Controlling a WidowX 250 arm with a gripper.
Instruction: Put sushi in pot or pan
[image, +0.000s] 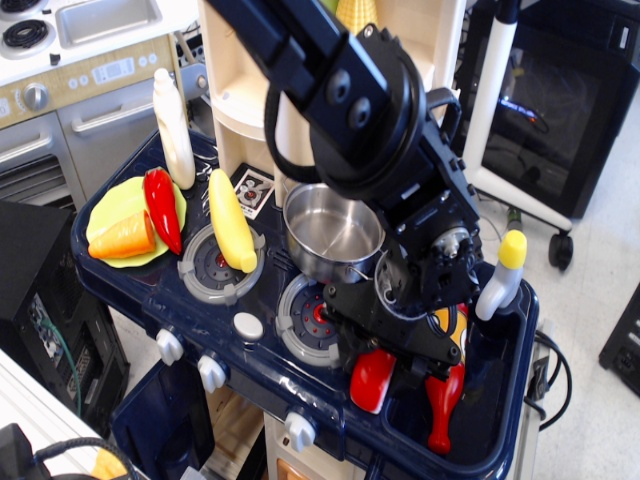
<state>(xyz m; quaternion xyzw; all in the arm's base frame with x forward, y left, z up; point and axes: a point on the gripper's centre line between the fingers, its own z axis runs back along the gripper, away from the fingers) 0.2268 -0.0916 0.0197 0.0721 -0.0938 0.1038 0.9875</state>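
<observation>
The sushi (368, 383), glossy red over a white base, lies at the front edge of the toy stove, right of the front burner (303, 322). Its upper part is hidden by my gripper (392, 350), which has come down right on top of it with its black fingers spread to either side. The shiny steel pot (330, 232) stands on the back right burner, empty, just behind and left of the gripper. My arm passes over the pot's right rim.
A red-and-yellow bottle (443, 400) lies in the sink basin to the right, and a white bottle with a yellow cap (503, 272) leans at its back right corner. A yellow vegetable (230, 220) lies on the left burner. A green plate (108, 203) holds a chili (162, 208) and a carrot (122, 237).
</observation>
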